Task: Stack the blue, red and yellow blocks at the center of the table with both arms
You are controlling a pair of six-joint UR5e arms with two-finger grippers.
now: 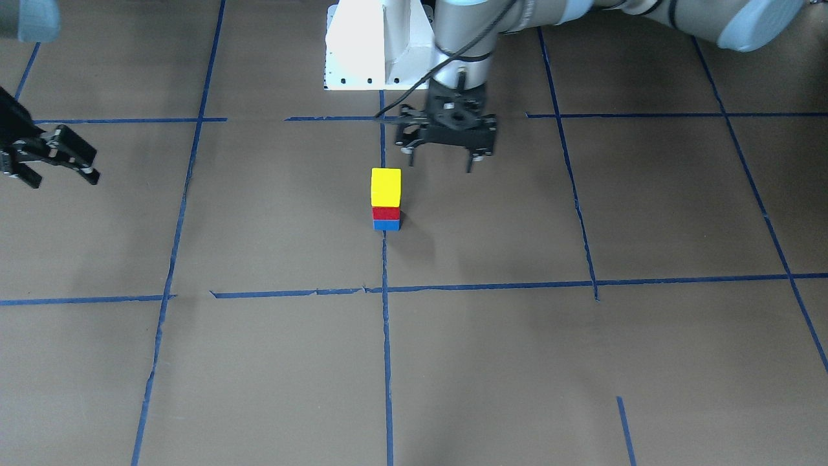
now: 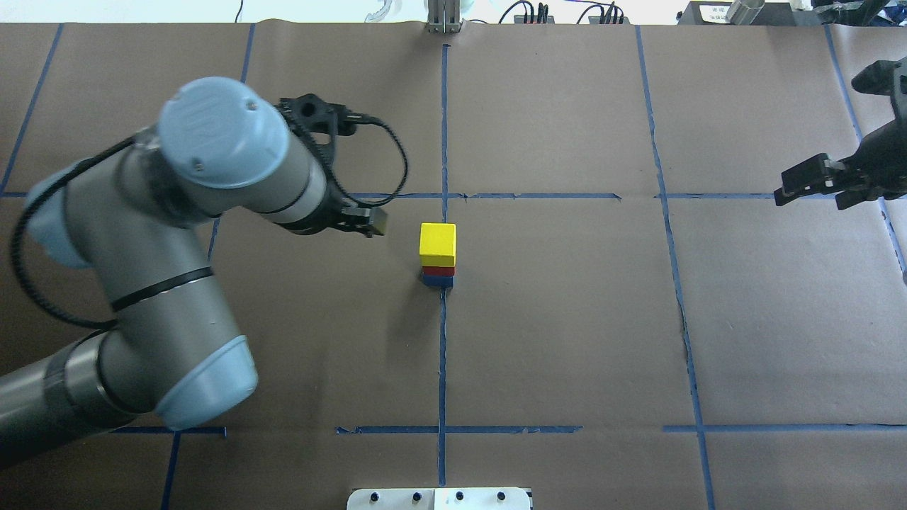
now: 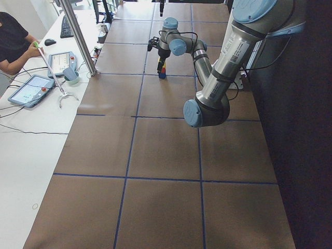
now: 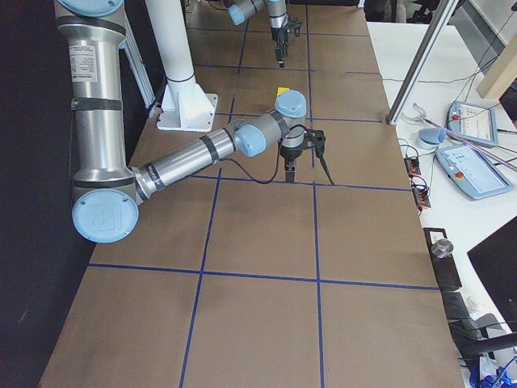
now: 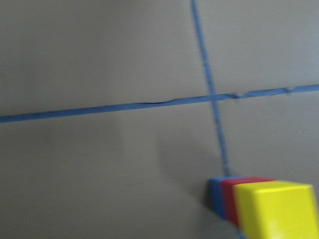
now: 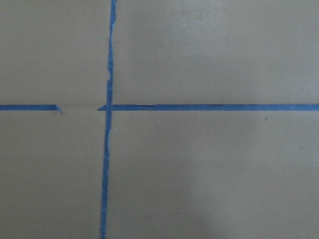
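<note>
Three blocks stand stacked at desk [image 1: 517,362] centre: blue [image 1: 386,225] below, red [image 1: 386,213] between, yellow [image 1: 386,186] on top. Left fingers [image 1: 475,159], near the stack, and right fingers [image 1: 77,155], well apart, are wide, empty.

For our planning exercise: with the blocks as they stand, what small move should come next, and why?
Probably lift the left gripper away: the yellow block sits on the red block on the blue block, and the gripper's open fingers hold nothing.
</note>
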